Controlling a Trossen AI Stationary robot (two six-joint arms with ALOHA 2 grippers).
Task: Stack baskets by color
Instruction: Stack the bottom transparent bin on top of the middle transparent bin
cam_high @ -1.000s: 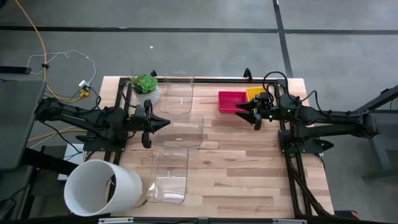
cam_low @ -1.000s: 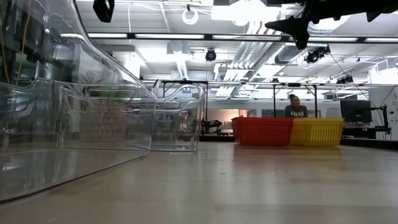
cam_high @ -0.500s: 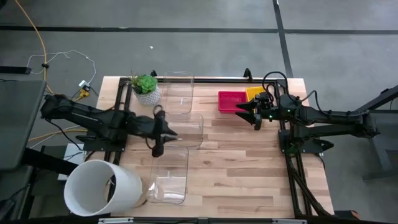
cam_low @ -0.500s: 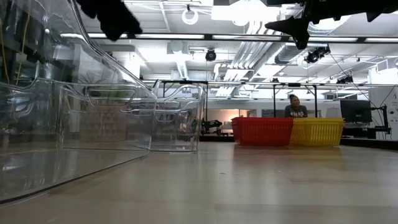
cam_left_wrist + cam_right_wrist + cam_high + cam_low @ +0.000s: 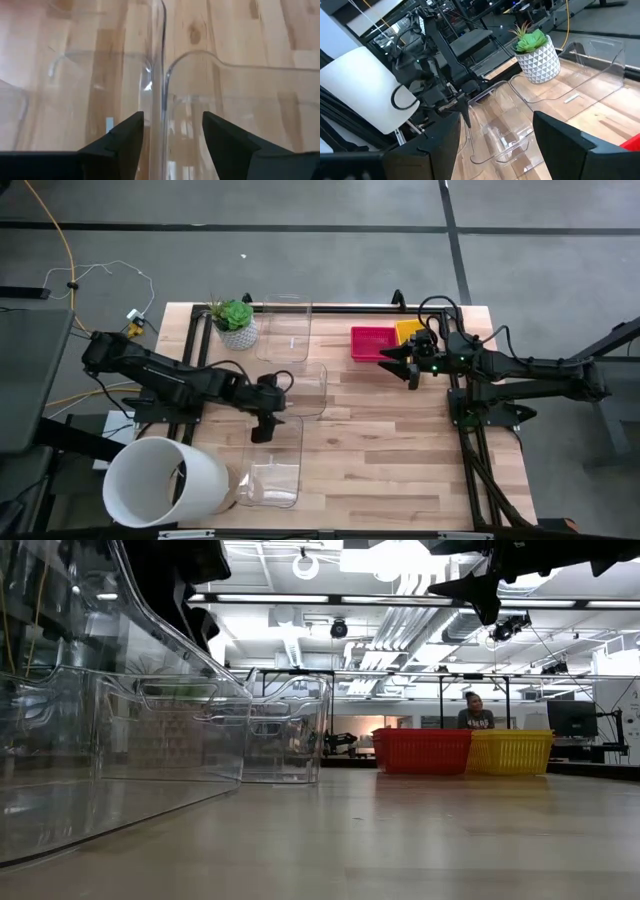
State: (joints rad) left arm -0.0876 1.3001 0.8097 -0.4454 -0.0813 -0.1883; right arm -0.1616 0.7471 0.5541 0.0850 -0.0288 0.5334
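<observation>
Left gripper [image 5: 266, 420]: I see fingers spread over the clear bins [image 5: 274, 458], well apart from the baskets.
Red basket [image 5: 372, 342]: far edge, touching yellow basket [image 5: 410, 331] alongside.
Right gripper [image 5: 398, 360]: fingers spread, just beside the red basket; nearer arm, I judge.

A red-pink basket [image 5: 372, 342] and a yellow basket [image 5: 409, 331] are set upright, side by side and touching. Both are placed near the desk's [image 5: 390, 440] far right corner.

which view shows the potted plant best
The right wrist view: the potted plant shows whole, green leaves in a white patterned pot. The high view shows only its top; the low and left wrist views miss it.
</observation>
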